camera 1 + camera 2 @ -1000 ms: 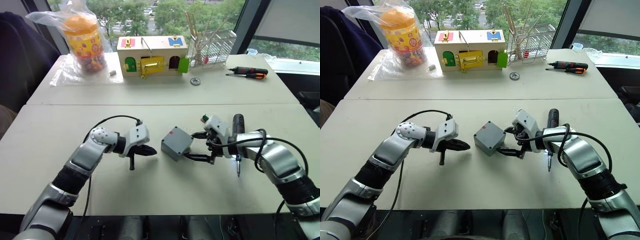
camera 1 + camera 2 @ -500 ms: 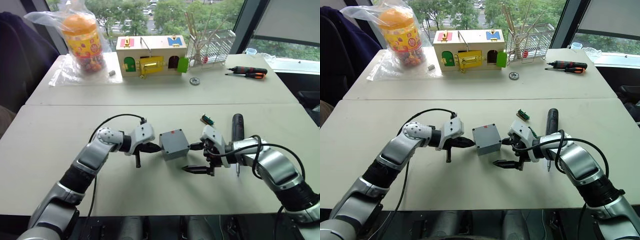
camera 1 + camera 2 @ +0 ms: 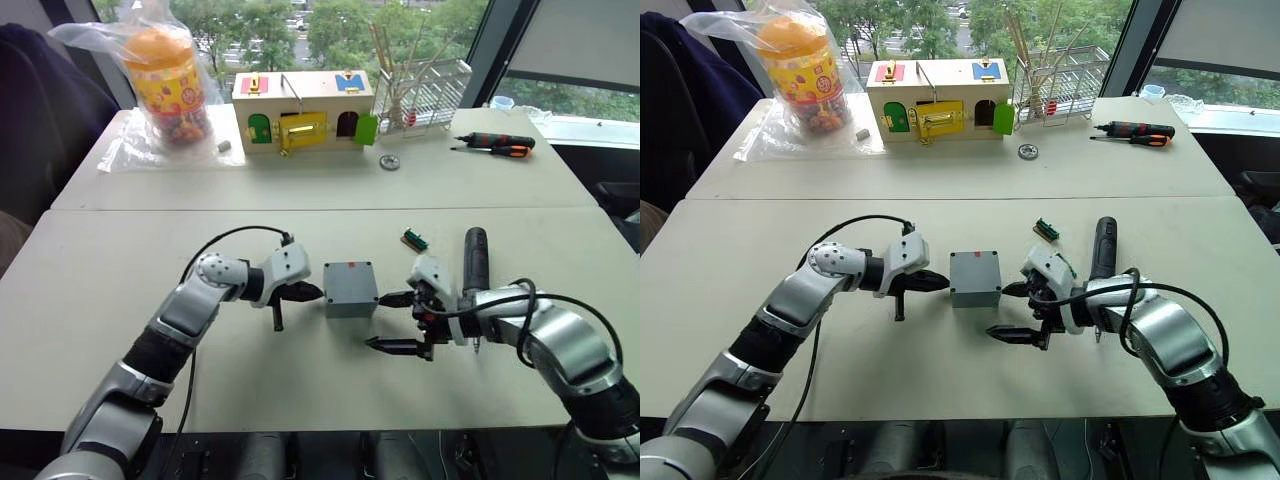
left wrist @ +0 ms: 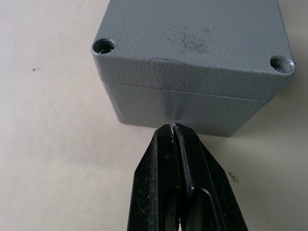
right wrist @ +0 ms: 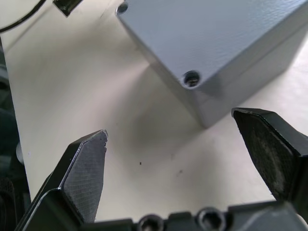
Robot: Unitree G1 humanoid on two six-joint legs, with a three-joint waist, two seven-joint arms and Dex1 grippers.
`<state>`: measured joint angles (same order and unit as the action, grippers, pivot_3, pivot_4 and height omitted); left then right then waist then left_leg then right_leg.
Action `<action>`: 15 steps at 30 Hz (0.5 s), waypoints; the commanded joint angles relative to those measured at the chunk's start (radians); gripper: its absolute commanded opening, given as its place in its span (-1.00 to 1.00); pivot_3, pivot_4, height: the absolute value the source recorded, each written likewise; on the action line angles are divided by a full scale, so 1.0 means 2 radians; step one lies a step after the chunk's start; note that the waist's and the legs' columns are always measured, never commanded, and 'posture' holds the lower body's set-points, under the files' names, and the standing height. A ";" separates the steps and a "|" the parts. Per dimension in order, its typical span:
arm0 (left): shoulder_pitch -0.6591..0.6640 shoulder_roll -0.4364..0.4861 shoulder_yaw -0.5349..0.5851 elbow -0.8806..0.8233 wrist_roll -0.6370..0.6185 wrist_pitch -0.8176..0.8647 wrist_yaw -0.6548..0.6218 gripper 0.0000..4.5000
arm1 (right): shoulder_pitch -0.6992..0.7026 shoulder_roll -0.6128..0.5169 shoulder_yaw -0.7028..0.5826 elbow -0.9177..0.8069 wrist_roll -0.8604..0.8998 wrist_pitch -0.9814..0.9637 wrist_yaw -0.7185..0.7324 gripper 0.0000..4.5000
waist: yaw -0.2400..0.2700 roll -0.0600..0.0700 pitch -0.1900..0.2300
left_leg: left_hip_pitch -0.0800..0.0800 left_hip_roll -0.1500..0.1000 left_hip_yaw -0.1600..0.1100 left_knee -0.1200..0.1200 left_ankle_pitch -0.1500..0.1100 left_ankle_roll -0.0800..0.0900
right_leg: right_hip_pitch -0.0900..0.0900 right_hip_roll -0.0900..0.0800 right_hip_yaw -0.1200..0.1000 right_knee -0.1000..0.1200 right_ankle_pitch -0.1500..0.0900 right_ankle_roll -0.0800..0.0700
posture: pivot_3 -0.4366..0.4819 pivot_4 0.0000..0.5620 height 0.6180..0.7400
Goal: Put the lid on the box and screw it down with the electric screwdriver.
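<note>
Grey plastic, the box [image 3: 350, 288] sits upright on the pale counter [image 3: 300, 390] between the two arms, with the lid [image 4: 192, 33] already seated on top; a seam runs round under it and empty screw holes show at its corners. The left pincer [image 3: 312, 292] points at the box's left side, its black fingers [image 4: 180, 192] pressed together with the tips at the wall just below the seam. The right pincer [image 3: 390, 322] lies just right of the box with its fingers spread wide, one near the box's right side, the other lower on the counter, neither touching it. The electric screwdriver [image 3: 475, 256] lies on the counter behind the right arm, beside a small green part [image 3: 415, 240].
</note>
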<state>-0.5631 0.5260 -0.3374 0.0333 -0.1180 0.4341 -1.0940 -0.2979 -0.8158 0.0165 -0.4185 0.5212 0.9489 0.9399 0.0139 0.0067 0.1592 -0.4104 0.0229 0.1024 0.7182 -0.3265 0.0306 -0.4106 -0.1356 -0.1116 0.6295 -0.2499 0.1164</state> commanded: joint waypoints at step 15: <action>-0.021 -0.010 0.070 -0.043 -0.087 0.067 0.014 -1.00 | -0.138 0.069 -0.030 0.312 -0.103 -0.185 -0.078 0.89 | -0.001 0.000 0.000 | 0.000 -0.001 0.001 -0.001 0.000 0.000 | 0.000 0.000 0.000 0.000 0.000 0.000 | -0.05 -0.47 0.53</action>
<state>-0.5985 0.5085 -0.1984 -0.0342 -0.2912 0.5809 -1.0751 -0.5372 -0.6837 -0.0336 0.1701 0.3335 0.6332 0.7859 0.0121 0.0067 0.1592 -0.4100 0.0216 0.1041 0.7172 -0.3262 0.0302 -0.4103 -0.1351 -0.1113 0.6302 -0.2498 0.1167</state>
